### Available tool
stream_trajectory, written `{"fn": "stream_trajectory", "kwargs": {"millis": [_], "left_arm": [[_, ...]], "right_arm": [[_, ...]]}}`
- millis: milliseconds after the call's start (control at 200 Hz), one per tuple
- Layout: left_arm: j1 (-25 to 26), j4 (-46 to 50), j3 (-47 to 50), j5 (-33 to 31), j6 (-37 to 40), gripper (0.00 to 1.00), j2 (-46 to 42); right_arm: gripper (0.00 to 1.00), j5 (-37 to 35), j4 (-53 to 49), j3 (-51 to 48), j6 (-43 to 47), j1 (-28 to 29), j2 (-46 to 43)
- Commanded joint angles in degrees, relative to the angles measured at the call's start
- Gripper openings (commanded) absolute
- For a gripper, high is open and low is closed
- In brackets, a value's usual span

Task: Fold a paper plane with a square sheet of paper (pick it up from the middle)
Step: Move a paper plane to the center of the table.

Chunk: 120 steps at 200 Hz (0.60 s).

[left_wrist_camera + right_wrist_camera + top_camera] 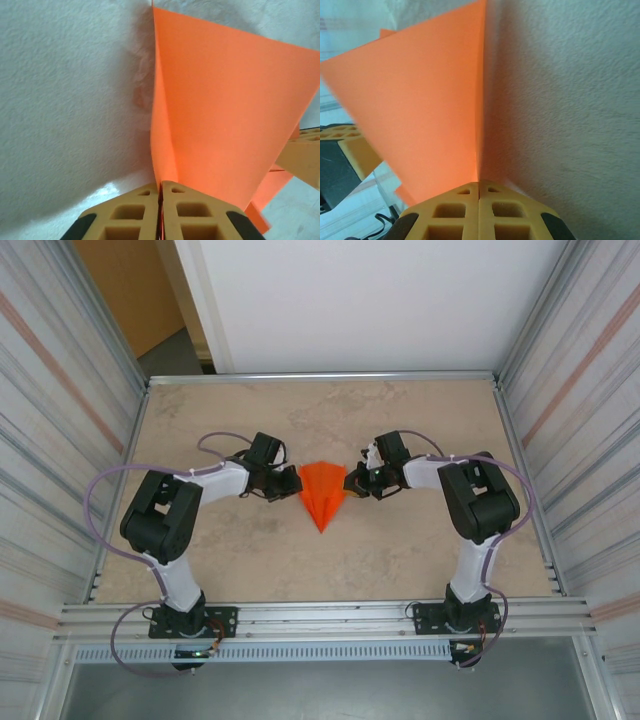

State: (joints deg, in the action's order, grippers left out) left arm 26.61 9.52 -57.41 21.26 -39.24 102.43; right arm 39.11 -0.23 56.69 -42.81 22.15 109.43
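Over beige table [400,420], arms [165,515] bent inward; my left tool [289,483] and right tool [352,483] clamped the pointed orange paper dart [322,495].

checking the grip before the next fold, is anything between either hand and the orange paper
Nothing visible stands in the way. The left hand and the right hand are each shut directly on the paper plane, one at each side of its wide end, with nothing between the fingers and the paper.
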Motion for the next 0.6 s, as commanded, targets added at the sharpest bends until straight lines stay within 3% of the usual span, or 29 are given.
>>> {"fn": "stream_trajectory", "kwargs": {"millis": [0,336,596], "left_arm": [[0.01,5.69,-2.65,-1.61,0.75,0.13,0.00],[1.07,11.14,-4.99,-2.00,2.05,0.27,-4.92],[5.67,8.79,-3.15,-1.04,-0.58,0.23,-8.37]], "right_arm": [[0.01,0.95,-0.59,1.61,1.23,0.08,1.23],[0.02,1.51,-1.40,2.28,1.28,0.10,1.00],[0.02,1.49,-1.35,2.51,0.98,0.44,1.25]]}}
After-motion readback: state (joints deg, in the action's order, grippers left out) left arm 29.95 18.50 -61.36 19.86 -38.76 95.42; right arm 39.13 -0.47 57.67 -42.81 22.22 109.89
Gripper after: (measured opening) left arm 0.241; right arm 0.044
